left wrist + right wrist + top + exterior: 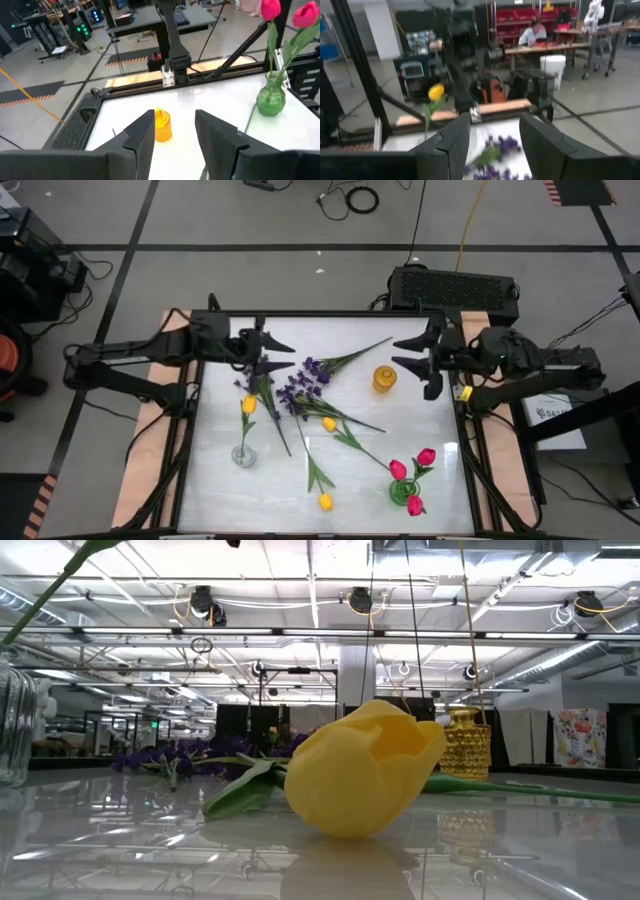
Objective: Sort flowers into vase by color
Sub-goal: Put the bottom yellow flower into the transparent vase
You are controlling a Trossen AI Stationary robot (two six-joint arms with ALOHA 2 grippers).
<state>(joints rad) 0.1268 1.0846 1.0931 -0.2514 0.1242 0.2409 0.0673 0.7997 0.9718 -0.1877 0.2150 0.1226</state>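
A clear vase (244, 452) near the table's left front holds one yellow tulip (249, 404) upright. At the right front, a green vase (405, 492) holds three pink-red tulips (427, 456). An empty amber vase (384, 379) stands at the far right. Purple sprigs (305, 385) and two loose yellow tulips (329, 423) (325, 501) lie flat on the table's middle. My left gripper (285, 355) hovers open above the far left, with nothing between its fingers. My right gripper (405, 352) hovers open above the far right, beside the amber vase, and is likewise empty.
In the low view, the near yellow tulip's head (365, 770) lies close to the front edge. A black frame (330, 315) borders the white tabletop. A dark box (455, 285) sits beyond the far edge. A person (532, 32) sits at a desk far behind.
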